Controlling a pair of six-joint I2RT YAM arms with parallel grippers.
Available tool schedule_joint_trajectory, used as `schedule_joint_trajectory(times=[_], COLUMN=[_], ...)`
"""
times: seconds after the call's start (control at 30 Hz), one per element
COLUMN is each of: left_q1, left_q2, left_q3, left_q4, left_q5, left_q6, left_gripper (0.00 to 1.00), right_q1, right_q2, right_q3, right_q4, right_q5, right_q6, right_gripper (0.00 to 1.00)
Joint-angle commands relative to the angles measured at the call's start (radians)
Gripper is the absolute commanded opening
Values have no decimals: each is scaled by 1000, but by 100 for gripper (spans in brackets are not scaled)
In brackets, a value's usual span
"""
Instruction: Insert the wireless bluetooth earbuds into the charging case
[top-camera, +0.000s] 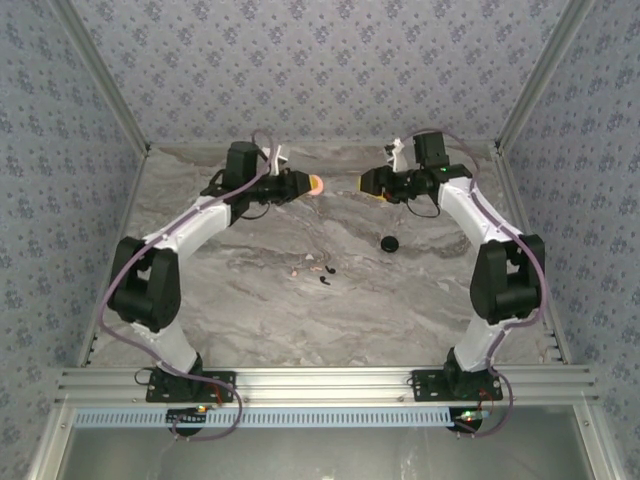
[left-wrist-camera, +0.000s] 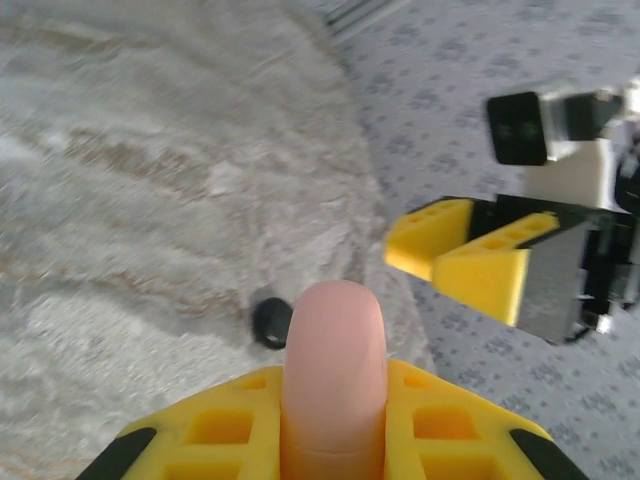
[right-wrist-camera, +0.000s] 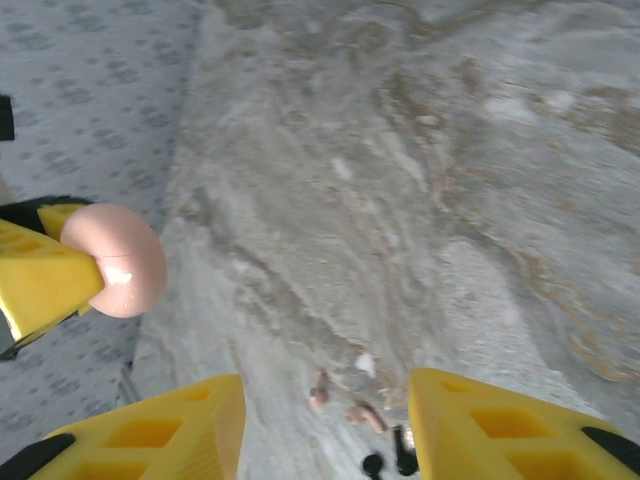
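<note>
The black round charging case (top-camera: 389, 243) lies on the marble table, right of centre, and also shows as a dark puck (left-wrist-camera: 268, 322) past my left fingers. The two tiny black earbuds (top-camera: 325, 277) lie near the table's middle, seen again low in the right wrist view (right-wrist-camera: 395, 455). My left gripper (top-camera: 308, 185) hovers at the back, shut on a pink disc (left-wrist-camera: 335, 370) held on edge. Facing it a short gap away, my right gripper (top-camera: 366, 184) stands open with nothing between its fingers (right-wrist-camera: 170, 430).
Small pink pieces (right-wrist-camera: 345, 405) lie just beside the black earbuds. Patterned walls close in the table at the back and both sides. The pink disc (right-wrist-camera: 115, 258) hangs left of my right fingers.
</note>
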Motion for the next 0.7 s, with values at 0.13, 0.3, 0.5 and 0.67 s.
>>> schedule_joint_trajectory(times=[0.13,0.3,0.5,0.67], left_q1=[-2,-13,-35,-53], left_q2=[-112,-153,-177,-185], left_q3=[-22,-28,-22,-11], left_q4=[109,144,140,135], left_q5=[205,263,288,301], left_q6=[85,96,118,134], left_gripper=[17,17,17,17], right_q1=[42,79,102,112], right_q2=[-90,-122,-133,-120], right_q3=[17,41,62,83], right_q4=[49,83,114,113], right_q5=[-229,-308,-365,-374], right_q6=[-63,-72,-71,-66], right_gripper=[53,54,52,52])
